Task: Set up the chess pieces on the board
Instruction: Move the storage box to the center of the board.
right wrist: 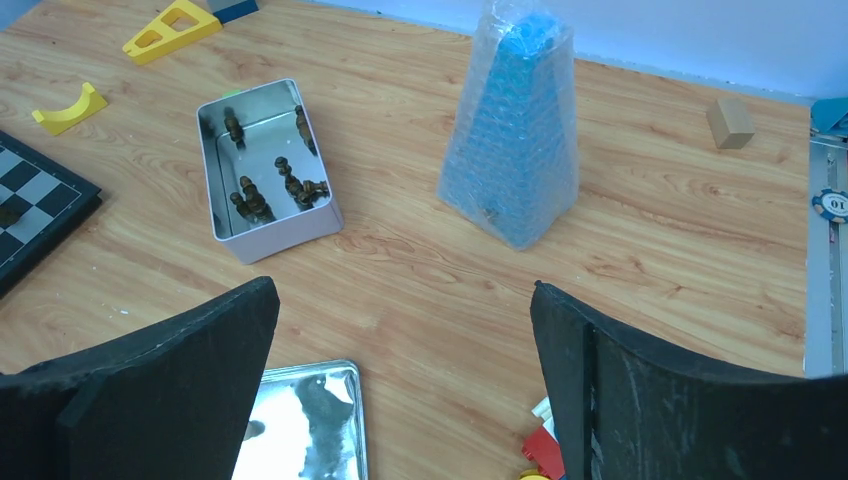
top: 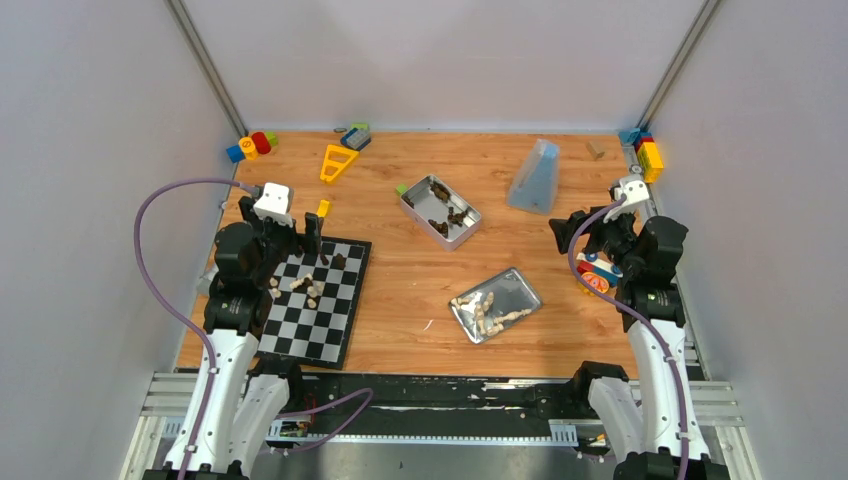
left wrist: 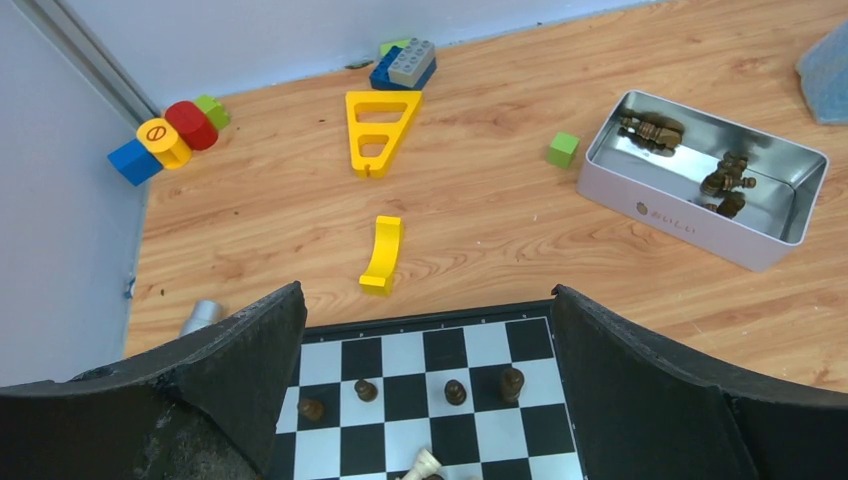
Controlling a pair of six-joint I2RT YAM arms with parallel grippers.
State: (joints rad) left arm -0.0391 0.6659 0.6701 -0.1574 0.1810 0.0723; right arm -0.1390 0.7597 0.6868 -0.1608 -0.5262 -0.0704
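The chessboard (top: 330, 325) lies at the near left. A few dark pieces (top: 338, 261) stand near its far edge and several cream pieces (top: 305, 288) lie in a heap mid-board. My left gripper (top: 300, 240) hovers open and empty over the board's far edge. In the left wrist view the open left gripper (left wrist: 425, 300) frames the board (left wrist: 405, 352), a row of standing dark pieces (left wrist: 455, 392) and a lying cream piece (left wrist: 425, 463). My right gripper (top: 572, 232) is open and empty at the right, above the table (right wrist: 405, 290).
A deep tin (top: 466, 236) with dark pieces stands mid-table, and a flat tray (top: 518, 288) with cream pieces lies nearer. A blue wrapped cone (top: 535, 177) stands at the back right. Toy blocks (top: 252, 146), a yellow triangle (top: 336, 162) and a yellow arc (left wrist: 382, 255) lie around.
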